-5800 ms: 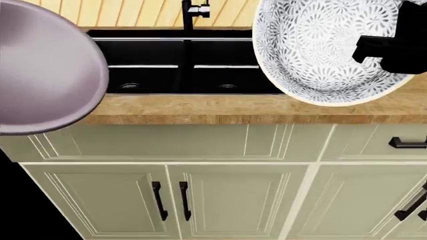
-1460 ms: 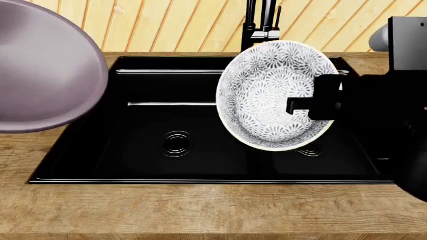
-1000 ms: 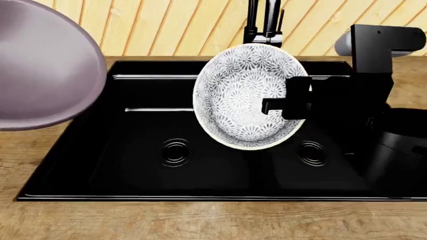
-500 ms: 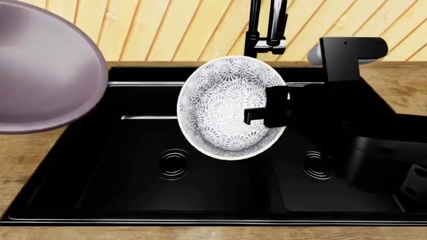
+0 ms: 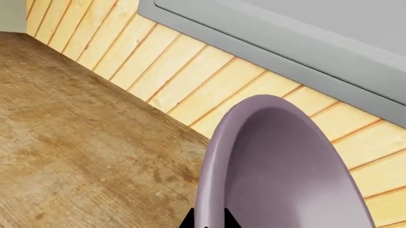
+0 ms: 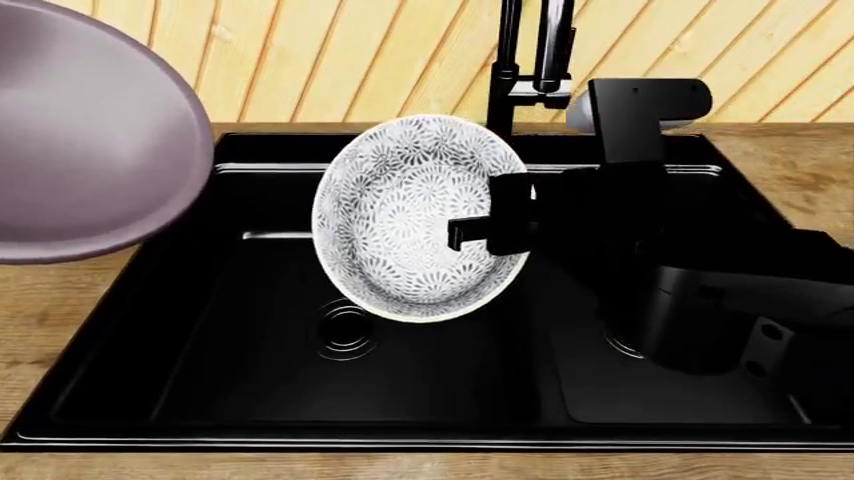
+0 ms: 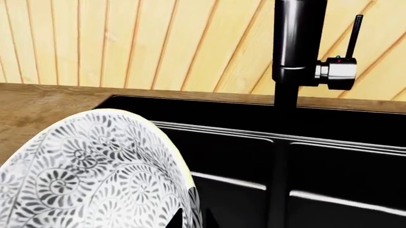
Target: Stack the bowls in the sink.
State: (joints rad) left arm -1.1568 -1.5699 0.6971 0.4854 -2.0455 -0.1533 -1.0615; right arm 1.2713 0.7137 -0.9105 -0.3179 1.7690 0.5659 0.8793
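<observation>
The black double-basin sink (image 6: 267,400) fills the head view, its black faucet (image 6: 527,60) at the back. My right gripper (image 6: 501,225) is shut on the rim of the white floral bowl (image 6: 407,230), holding it tilted on edge above the left basin, near the divider. The rim sits between the fingertips in the right wrist view (image 7: 95,175). My left gripper (image 5: 208,222) is shut on the rim of the mauve bowl (image 5: 279,166), held raised at the left in the head view (image 6: 80,140), over the wooden counter. The left gripper itself is out of the head view.
A wooden counter (image 6: 40,320) surrounds the sink, with a slatted wood wall (image 6: 334,50) behind. The left drain (image 6: 344,330) lies under the floral bowl; the right drain is mostly hidden by my right arm (image 6: 694,290).
My right arm has carried the floral bowl leftward, from over the right basin to over the left basin. The head view has come closer over the sink. The mauve bowl stays put.
</observation>
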